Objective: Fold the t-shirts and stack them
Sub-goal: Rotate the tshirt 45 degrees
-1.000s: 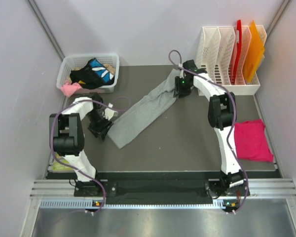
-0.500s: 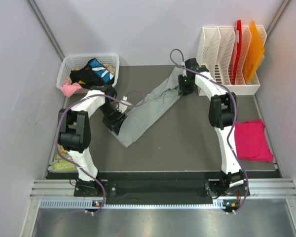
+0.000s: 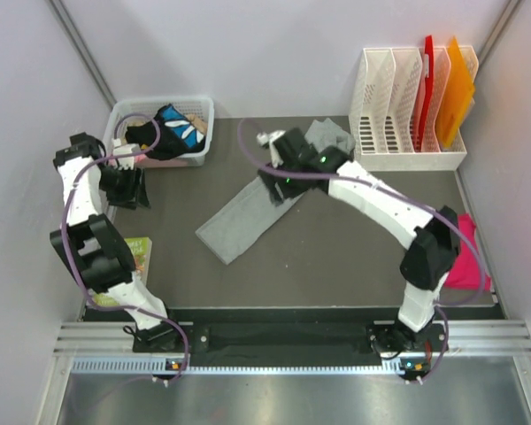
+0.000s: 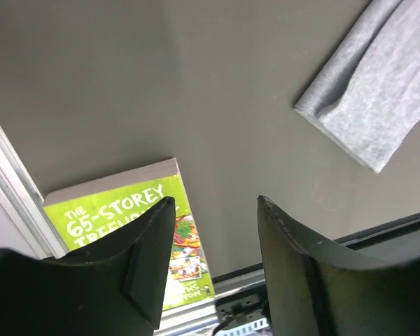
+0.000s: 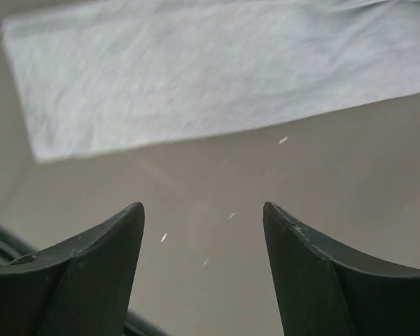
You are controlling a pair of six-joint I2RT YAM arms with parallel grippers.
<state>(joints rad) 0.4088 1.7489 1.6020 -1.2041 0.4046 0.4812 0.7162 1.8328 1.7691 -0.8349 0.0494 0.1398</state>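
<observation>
The grey shirt (image 3: 243, 217) is lying on the surface as a long narrow strip. It is running diagonally from the middle of the frame toward the upper right, seemingly folded lengthwise and awaiting a crosswise fold. The pink shirt (image 3: 473, 266) is sitting at the right edge, probably as the base of the stack. Both claws are released and empty. The right claw (image 3: 277, 181) is hovering over the strip's middle, and the left claw (image 3: 128, 188) is parked at the left near a book (image 4: 119, 210). A second ago each was at one end of the strip. Both have drawn away since, and the far end is bunching by the rack (image 3: 407, 155).
</observation>
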